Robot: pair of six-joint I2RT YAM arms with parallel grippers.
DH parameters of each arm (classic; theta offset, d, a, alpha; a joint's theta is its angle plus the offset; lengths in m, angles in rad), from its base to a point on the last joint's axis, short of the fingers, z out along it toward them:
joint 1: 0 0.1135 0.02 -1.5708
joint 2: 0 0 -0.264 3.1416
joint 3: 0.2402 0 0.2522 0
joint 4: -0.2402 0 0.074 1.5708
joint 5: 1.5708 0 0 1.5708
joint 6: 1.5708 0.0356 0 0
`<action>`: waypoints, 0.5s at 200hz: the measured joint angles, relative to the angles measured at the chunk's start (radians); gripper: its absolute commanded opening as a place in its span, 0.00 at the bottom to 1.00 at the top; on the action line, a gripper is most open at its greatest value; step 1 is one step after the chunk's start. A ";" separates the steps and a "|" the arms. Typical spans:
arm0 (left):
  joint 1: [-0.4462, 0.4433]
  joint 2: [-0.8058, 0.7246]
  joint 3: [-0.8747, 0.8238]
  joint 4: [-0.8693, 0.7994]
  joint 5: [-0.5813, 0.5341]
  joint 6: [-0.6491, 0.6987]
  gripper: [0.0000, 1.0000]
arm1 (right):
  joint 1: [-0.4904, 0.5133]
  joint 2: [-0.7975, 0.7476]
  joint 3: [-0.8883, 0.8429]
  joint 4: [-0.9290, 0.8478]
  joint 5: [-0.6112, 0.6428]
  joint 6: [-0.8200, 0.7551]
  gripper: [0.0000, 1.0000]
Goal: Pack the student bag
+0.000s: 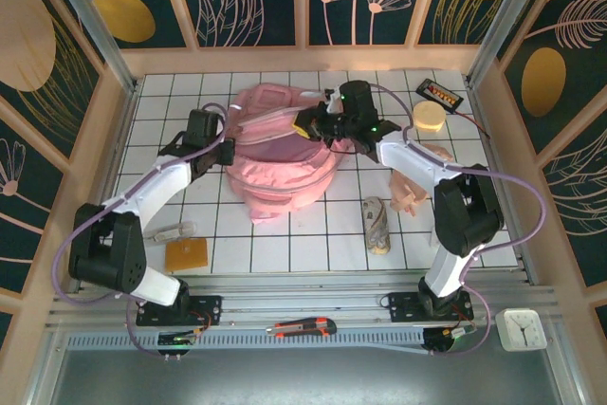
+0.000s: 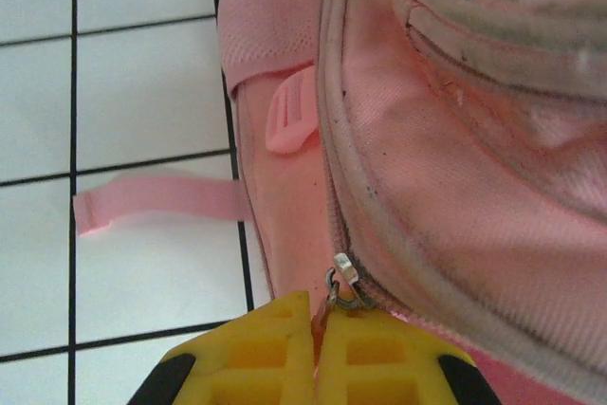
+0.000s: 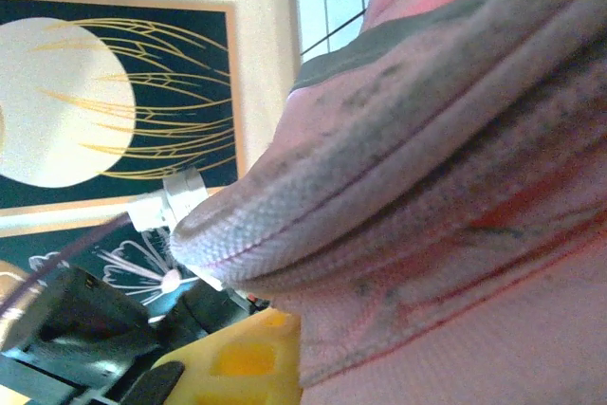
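Note:
The student bag [image 1: 285,173], a large soft pink backpack, lies slumped in the middle of the tiled table. My left gripper [image 1: 226,151] is at the bag's left side. In the left wrist view its yellow fingers [image 2: 256,358] are shut on the orange pull tab hanging from the metal zipper slider [image 2: 344,277] on the pink bag [image 2: 455,187]. My right gripper [image 1: 308,126] is at the bag's top rim. In the right wrist view one yellow finger [image 3: 237,358] presses against a lifted fold of the bag's fabric [image 3: 427,196], which hides the other finger.
A loose pink strap [image 2: 152,198] and buckle [image 2: 289,120] lie left of the zipper. On the table are a peach cloth piece [image 1: 413,187], a patterned roll [image 1: 377,225], a round cream disc [image 1: 429,117], a black device [image 1: 439,94] and an orange block [image 1: 186,253]. A box cutter [image 1: 302,328] rests on the front rail.

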 measured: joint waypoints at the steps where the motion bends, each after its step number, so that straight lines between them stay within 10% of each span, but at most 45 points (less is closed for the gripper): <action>1: 0.000 -0.003 -0.003 0.004 0.001 0.001 0.00 | -0.003 0.002 0.002 0.000 -0.006 0.003 0.00; 84: 0.036 -0.142 -0.130 0.195 0.065 0.079 0.00 | -0.087 0.066 0.094 0.027 -0.255 0.082 0.00; 100: 0.043 -0.142 -0.136 0.204 0.084 0.083 0.36 | -0.092 0.069 0.094 0.031 -0.272 0.086 0.00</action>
